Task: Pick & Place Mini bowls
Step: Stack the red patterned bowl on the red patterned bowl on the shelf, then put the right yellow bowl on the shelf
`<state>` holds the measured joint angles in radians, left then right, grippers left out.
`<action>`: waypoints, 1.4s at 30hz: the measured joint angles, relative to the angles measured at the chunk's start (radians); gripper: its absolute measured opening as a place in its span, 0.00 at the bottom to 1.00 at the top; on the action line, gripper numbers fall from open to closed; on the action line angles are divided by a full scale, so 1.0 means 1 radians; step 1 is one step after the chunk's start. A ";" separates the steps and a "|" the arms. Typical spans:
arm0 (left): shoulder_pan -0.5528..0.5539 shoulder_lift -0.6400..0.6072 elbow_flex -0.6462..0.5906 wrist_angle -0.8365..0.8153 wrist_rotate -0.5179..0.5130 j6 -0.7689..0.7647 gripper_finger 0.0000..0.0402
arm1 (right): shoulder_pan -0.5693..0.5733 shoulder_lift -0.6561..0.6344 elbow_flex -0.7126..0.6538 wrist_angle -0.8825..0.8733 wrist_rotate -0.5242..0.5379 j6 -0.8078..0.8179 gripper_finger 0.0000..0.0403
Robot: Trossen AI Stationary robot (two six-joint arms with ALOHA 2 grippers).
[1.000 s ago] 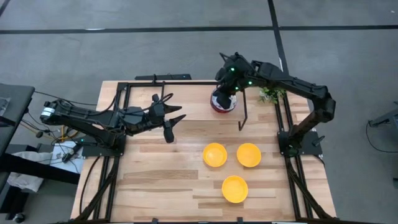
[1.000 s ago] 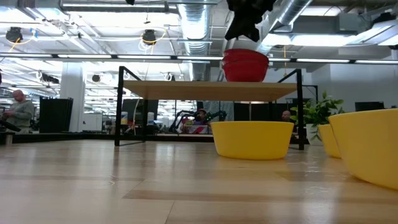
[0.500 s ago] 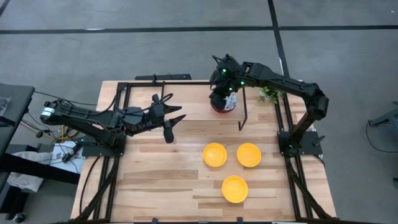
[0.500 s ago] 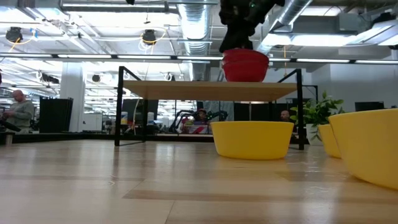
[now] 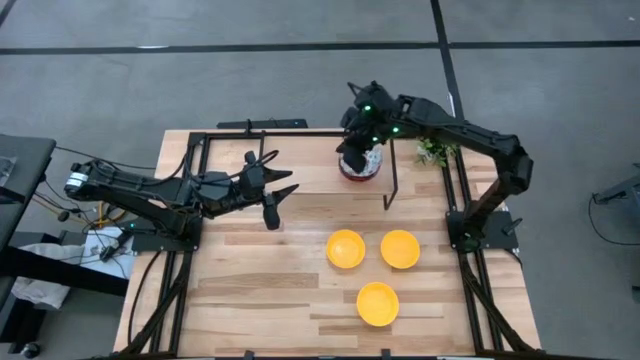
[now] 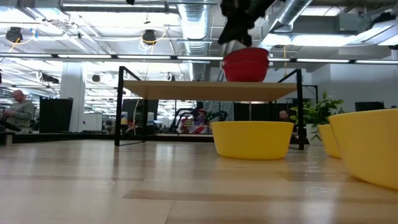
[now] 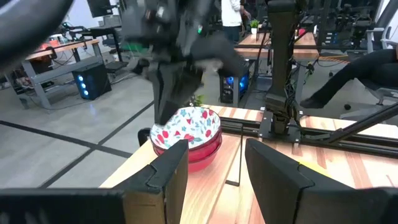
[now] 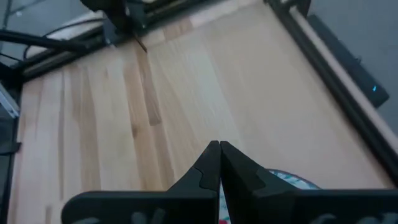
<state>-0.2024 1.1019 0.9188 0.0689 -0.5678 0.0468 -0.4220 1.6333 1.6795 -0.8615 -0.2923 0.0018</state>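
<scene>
A stack of red mini bowls (image 5: pixel 360 170), floral and white inside (image 7: pixel 186 127), stands on a raised wooden shelf (image 6: pixel 186 90) at the table's far side. My right gripper (image 5: pixel 360 138), shut, is above the stack at its far-left rim (image 6: pixel 236 34). The top bowl (image 6: pixel 247 56) sits tilted, its right side higher. Three yellow mini bowls (image 5: pixel 345 248), (image 5: pixel 400 248), (image 5: pixel 378 303) rest on their bases on the table's near right part. My left gripper (image 5: pixel 278 195) hovers open over the table's left-middle, facing the stack. My right gripper comes from above, pointing down, its shut fingers (image 7: pixel 165 109) at the top bowl's far-left rim (image 7: pixel 163 132). Its own wrist view shows the fingers (image 8: pixel 217 165) closed with nothing between them. The bowl stays on the stack, tipped; whether the fingers press it, I cannot tell.
The shelf stands on a black frame with a thin post (image 5: pixel 392 185) right of the stack. A green plant (image 5: pixel 435 150) is beyond the shelf's right end. Bare wood (image 5: pixel 260 290) lies left of the yellow bowls. People stand in the room behind (image 6: pixel 18 112).
My right gripper has shifted slightly toward the table's left above the red stack. The top bowl, level before, now sits tipped with its right side raised.
</scene>
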 joint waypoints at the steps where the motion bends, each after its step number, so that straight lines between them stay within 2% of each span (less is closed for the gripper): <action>1: 0.000 0.000 0.000 0.000 0.000 0.000 0.40 | -0.003 -0.011 0.005 -0.005 0.001 -0.003 0.00; 3: 0.000 0.000 0.000 0.000 0.000 0.000 0.40 | -0.012 -0.036 0.010 -0.054 0.003 -0.005 0.00; 6: 0.000 0.000 0.000 0.000 0.000 0.000 0.40 | -0.028 -0.079 0.012 -0.227 0.020 -0.011 0.00; 9: 0.000 0.000 0.000 0.000 0.000 0.000 0.40 | -0.032 -0.108 0.012 -0.381 0.105 -0.011 0.00; 16: 0.010 0.000 0.000 0.000 0.000 0.000 0.40 | -0.015 -0.142 0.007 -0.439 0.160 -0.011 0.00; 20: 0.007 0.000 0.000 0.000 0.000 0.000 0.40 | -0.017 -0.140 -0.047 -0.442 0.165 -0.010 0.00; 25: 0.006 0.000 0.000 0.003 0.000 0.000 0.40 | -0.016 -0.140 -0.098 -0.420 0.164 -0.010 0.00; 36: 0.006 0.000 0.000 0.004 0.000 0.000 0.40 | -0.027 -0.148 -0.098 -0.409 0.159 -0.028 0.00; 39: 0.006 0.000 0.000 0.004 0.000 0.000 0.40 | -0.024 -0.177 -0.097 -0.437 0.098 -0.029 0.00; 42: 0.006 0.000 0.000 0.003 0.000 0.000 0.40 | 0.009 -0.218 -0.095 -0.554 0.002 -0.025 0.00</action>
<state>-0.1959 1.1019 0.9188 0.0719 -0.5678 0.0467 -0.4134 1.4150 1.5841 -1.4155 -0.2899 -0.0236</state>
